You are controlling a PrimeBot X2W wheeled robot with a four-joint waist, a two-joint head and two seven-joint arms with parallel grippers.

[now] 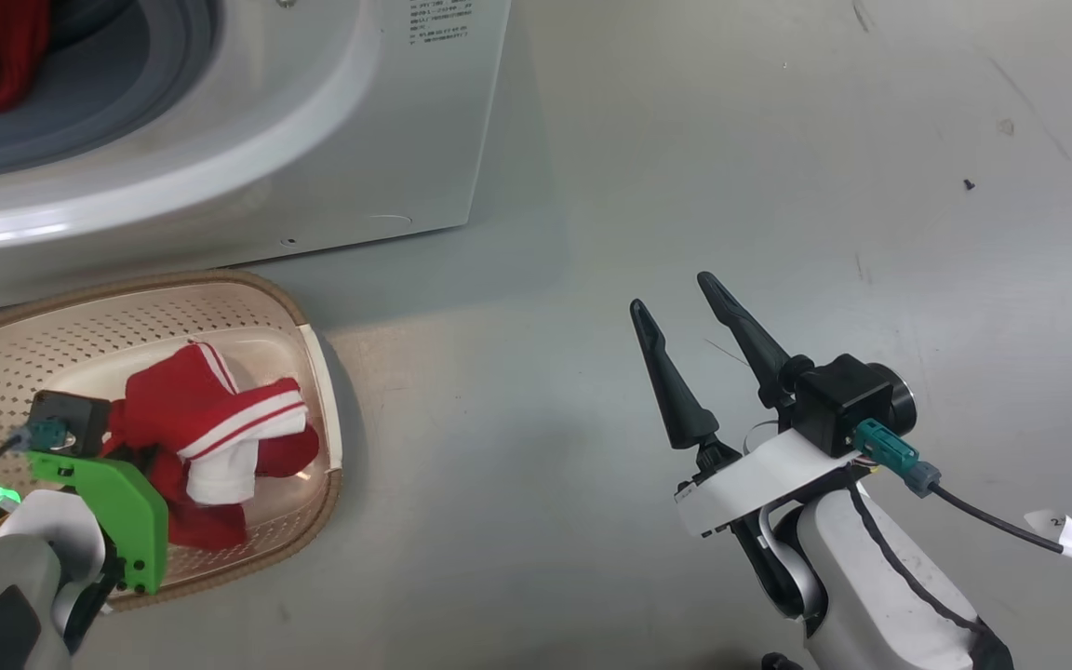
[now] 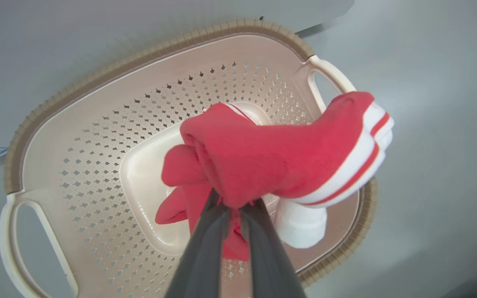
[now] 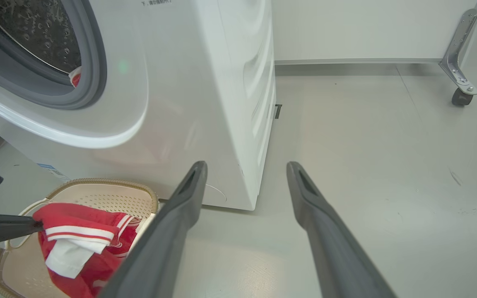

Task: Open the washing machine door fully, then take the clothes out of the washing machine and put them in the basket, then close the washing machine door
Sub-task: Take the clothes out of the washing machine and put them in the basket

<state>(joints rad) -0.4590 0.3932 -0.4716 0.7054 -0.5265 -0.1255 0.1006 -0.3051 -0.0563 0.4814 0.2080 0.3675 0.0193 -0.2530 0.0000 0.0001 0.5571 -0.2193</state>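
Two states: left gripper clamped on clothes over basket, lower left; right gripper wide open, empty, lower right. Washer side print, top centre, unreadable.

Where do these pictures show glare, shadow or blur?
Head view: glare streaks the front of the washing machine; the basket shadows the floor. Left wrist view: the left pincer is blurred. Right wrist view: the right pincer softens near the lens.
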